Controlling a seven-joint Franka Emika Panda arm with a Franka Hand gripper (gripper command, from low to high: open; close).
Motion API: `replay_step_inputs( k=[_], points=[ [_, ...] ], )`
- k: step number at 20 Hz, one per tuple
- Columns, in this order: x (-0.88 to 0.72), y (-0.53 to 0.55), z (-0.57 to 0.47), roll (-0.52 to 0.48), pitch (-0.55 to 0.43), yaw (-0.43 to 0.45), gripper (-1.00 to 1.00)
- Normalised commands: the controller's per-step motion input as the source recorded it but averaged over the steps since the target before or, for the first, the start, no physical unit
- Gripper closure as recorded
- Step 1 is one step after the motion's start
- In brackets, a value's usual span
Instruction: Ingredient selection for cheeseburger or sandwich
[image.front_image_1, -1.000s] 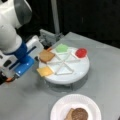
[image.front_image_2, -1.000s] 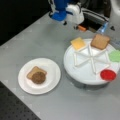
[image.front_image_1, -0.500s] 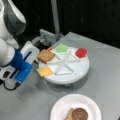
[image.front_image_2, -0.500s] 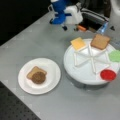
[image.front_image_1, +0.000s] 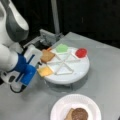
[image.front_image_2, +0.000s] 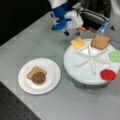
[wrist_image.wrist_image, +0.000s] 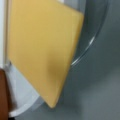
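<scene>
My gripper (image.front_image_2: 72, 32) hangs well above the table at the edge of the white divided tray (image.front_image_2: 85, 75), right beside the yellow cheese square (image.front_image_2: 78, 43). In a front view it stands at the tray's left (image.front_image_1: 36, 64), next to the cheese (image.front_image_1: 45, 71). The cheese (wrist_image.wrist_image: 42, 50) fills the wrist view, overhanging the tray rim; no fingers show there. Also on the tray are a bread square (image.front_image_2: 100, 41), a green leaf (image.front_image_2: 115, 55) and a red disc (image.front_image_2: 108, 74). A bread slice (image.front_image_2: 33, 72) with the dark patty (image.front_image_2: 38, 77) on it lies on the white plate (image.front_image_2: 51, 75).
Behind the tray sits a grey metal fixture (image.front_image_1: 48, 37) with a pole (image.front_image_1: 55, 17) rising from it. The robot's white arm (image.front_image_1: 12, 27) fills a front view's left. Dark perforated board (image.front_image_2: 15, 107) borders the grey table.
The gripper has crept a little closer to the tray and the cheese square. The ingredients and the plate have stayed put.
</scene>
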Motion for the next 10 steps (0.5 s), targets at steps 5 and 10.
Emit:
replay_step_inputs(
  k=[5,10],
  points=[
    [-0.01,0.07,-0.12,0.166,-0.131,-0.029,-1.0],
    [-0.03,0.06,-0.12,0.208,-0.138,-0.045,-1.0]
  ],
)
